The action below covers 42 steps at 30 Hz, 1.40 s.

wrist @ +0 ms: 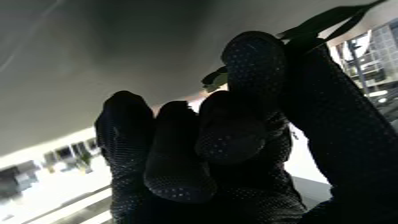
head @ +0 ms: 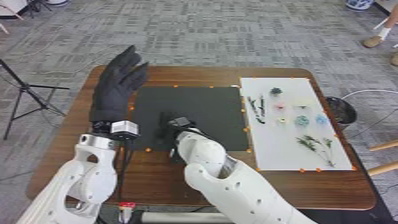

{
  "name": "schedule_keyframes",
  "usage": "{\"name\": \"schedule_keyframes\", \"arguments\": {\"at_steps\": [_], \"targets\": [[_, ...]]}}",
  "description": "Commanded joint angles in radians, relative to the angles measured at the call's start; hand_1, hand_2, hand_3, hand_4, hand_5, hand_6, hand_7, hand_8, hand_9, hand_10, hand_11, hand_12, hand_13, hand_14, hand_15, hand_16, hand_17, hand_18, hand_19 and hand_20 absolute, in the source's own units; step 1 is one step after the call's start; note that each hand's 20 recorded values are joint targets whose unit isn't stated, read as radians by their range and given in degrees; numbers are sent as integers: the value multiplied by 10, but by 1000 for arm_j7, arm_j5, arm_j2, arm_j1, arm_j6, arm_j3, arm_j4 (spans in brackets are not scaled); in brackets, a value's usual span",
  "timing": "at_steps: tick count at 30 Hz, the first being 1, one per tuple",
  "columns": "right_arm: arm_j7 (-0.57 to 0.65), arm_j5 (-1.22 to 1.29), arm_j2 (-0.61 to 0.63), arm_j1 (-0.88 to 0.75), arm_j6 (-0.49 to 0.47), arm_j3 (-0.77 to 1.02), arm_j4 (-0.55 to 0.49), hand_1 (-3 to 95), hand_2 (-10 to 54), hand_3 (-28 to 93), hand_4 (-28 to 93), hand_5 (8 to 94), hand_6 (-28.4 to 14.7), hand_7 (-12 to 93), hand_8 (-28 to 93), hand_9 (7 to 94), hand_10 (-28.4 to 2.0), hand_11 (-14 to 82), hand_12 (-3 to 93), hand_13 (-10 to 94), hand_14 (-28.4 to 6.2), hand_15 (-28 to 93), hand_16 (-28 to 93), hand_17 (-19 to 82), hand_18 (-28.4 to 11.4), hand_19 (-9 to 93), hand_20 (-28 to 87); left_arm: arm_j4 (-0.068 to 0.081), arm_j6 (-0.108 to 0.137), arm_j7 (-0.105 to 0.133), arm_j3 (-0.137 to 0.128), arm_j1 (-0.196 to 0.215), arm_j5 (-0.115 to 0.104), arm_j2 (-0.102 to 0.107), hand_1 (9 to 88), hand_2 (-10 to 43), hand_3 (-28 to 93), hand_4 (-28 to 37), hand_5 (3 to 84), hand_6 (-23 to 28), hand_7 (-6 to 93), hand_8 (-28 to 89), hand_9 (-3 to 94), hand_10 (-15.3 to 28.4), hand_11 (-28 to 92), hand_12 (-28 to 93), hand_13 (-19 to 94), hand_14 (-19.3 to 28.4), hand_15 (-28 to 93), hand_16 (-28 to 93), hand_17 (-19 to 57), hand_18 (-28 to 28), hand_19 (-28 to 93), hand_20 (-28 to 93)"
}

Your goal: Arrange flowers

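Held up over the table's left side, my left hand (head: 112,89) has its fingers extended and holds nothing. My right hand (head: 169,123) is low over the black mat (head: 204,102), hard to pick out against it. In the right wrist view, my right hand (wrist: 253,95) pinches a dark green leafy sprig (wrist: 324,22) between thumb and finger; its other fingers are curled. On the white sheet (head: 275,145) lie a dark flower (head: 275,91), a pink one (head: 280,106), a teal one (head: 302,120), a pale blue one (head: 322,119), dark twigs (head: 259,110) and green sprigs (head: 318,147).
The brown table (head: 169,182) has orange markers around the mat and sheet. A dark round bin (head: 342,111) stands by its right edge. A black tripod (head: 28,86) is on the floor at the left. Some white object lies at the table's near edge.
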Motion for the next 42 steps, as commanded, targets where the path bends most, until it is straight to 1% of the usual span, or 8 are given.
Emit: {"name": "schedule_keyframes", "arguments": {"at_steps": [1, 5, 13, 20, 23, 24, 29, 42], "targets": [[24, 8, -98, 40, 45, 20, 52, 411, -95, 832, -150, 835, -7, 480, 286, 864, -97, 628, 475, 777, -111, 873, 461, 477, -228, 932, 727, 3, -11, 13, 26, -42, 29, -45, 242, -46, 670, -283, 262, 19, 204, -108, 242, 111, 142, 173, 211, 140, 179, 53, -121, 204, 431, 64], [31, 8, -109, 35, 52, 29, 64, 413, -95, 831, -152, 837, -7, 474, 286, 866, -96, 624, 476, 778, -112, 872, 463, 479, -229, 932, 728, 17, -21, 19, 47, -68, 28, -57, 242, -44, 667, -282, 262, 19, 203, -107, 243, 111, 143, 173, 211, 141, 178, 54, -121, 204, 430, 63], [32, -7, -114, -16, 59, 24, 55, 415, -95, 828, -153, 840, -6, 466, 289, 868, -95, 618, 478, 781, -111, 868, 467, 481, -228, 932, 727, 7, -14, 38, 47, -52, 27, -73, 242, -44, 667, -282, 263, 18, 202, -107, 243, 110, 142, 173, 212, 140, 177, 54, -120, 203, 429, 64], [54, -12, -137, -56, 41, 39, 69, 424, -95, 820, -171, 838, -7, 457, 288, 866, -94, 611, 479, 779, -110, 865, 471, 479, -230, 932, 726, 16, -22, 45, 56, -67, 26, -100, 242, -44, 667, -282, 263, 18, 202, -107, 245, 110, 140, 172, 213, 141, 176, 54, -120, 203, 428, 64], [45, -28, -152, -68, 32, 45, 87, 427, -95, 818, -177, 838, -7, 455, 288, 865, -95, 609, 479, 779, -111, 864, 471, 480, -229, 932, 725, 17, -11, 54, 67, -71, 25, -106, 243, -44, 667, -282, 263, 17, 203, -107, 244, 110, 140, 172, 213, 141, 175, 55, -121, 204, 428, 65], [35, -30, -157, -72, 18, 58, 91, 428, -95, 818, -180, 838, -7, 453, 287, 865, -95, 607, 479, 778, -111, 863, 472, 479, -228, 932, 725, 23, -2, 57, 77, -81, 24, -108, 243, -44, 667, -282, 262, 17, 203, -107, 244, 110, 140, 172, 213, 141, 176, 55, -121, 204, 428, 65], [45, -27, -154, -77, 32, 38, 87, 432, -95, 816, -187, 840, -6, 444, 285, 865, -94, 601, 476, 776, -110, 860, 472, 478, -227, 932, 721, 12, -14, 57, 61, -58, 27, -117, 242, -45, 668, -282, 262, 17, 204, -107, 244, 110, 140, 173, 213, 140, 175, 55, -120, 203, 427, 65], [67, -3, -129, -68, 5, 15, 70, 403, -95, 812, -219, 855, 15, 407, 240, 877, -77, 559, 458, 774, -100, 841, 467, 479, -217, 932, 698, 12, -47, 56, 48, -49, 30, -125, 242, -46, 668, -283, 263, 17, 201, -105, 244, 111, 139, 173, 212, 141, 175, 56, -120, 204, 427, 66]]}}
